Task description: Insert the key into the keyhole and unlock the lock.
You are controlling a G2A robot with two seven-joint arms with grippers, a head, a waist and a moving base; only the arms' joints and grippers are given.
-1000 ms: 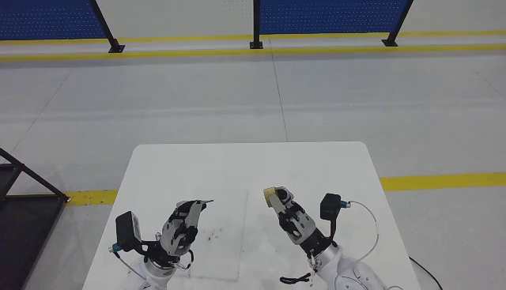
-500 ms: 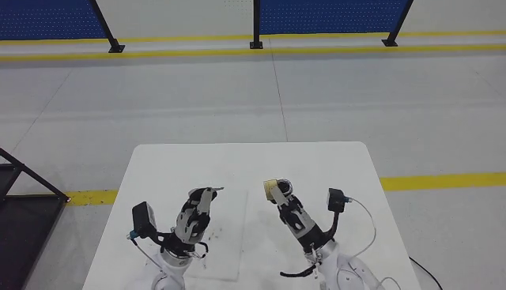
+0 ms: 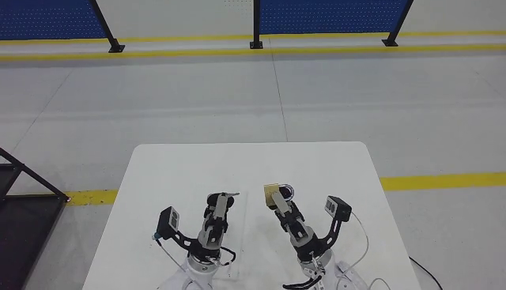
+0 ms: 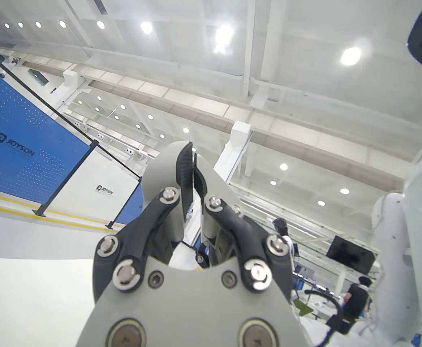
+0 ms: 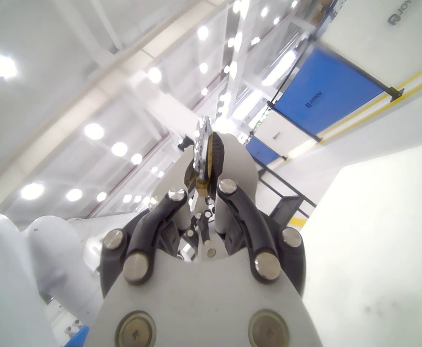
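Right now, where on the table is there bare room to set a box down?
The far half of the table is bare, right up to its far edge. Crowded: the near middle, around the left pincer with the key and the right pincer with the lock.

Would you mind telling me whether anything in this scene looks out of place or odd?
Nothing stands out. The right gripper holds the brass padlock with a silver shackle above the white table, and the left gripper is shut on what looks like a thin metal key beside it, apart.
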